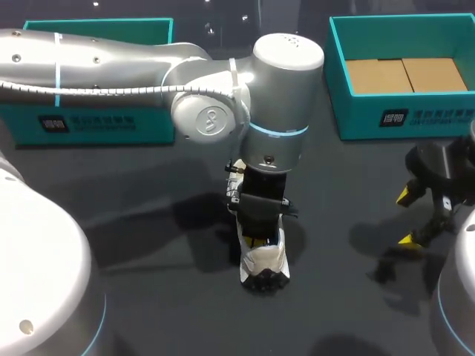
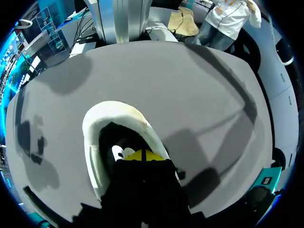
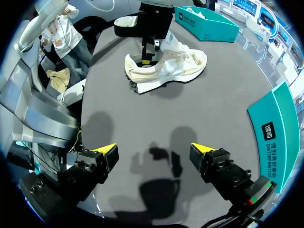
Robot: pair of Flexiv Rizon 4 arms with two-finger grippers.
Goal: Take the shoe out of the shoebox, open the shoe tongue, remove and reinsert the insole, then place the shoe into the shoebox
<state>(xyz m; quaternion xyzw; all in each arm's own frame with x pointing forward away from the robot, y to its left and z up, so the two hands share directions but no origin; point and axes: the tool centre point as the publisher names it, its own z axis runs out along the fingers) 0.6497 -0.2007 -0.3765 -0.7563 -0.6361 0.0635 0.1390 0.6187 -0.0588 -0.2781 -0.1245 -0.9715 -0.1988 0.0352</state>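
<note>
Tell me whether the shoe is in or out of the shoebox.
Out. The sneaker stands on the table, apart from both teal shoeboxes, with the left gripper inside its opening.

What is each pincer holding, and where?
Right pincer open, empty. Left pincer is inside the shoe's heel opening; its grip cannot be told.

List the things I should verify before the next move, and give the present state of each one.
1. Shoe is out of the shoebox and stands on its sole on the table: ok.
2. Left tool is inside the shoe's opening, at the heel end: ok.
3. Left tool grips the insole: cannot tell, hidden inside the shoe.
4. Right tool is open and empty: ok.
5. Right tool steadies the shoe: not ok, it is well apart from it, over bare table.
</note>
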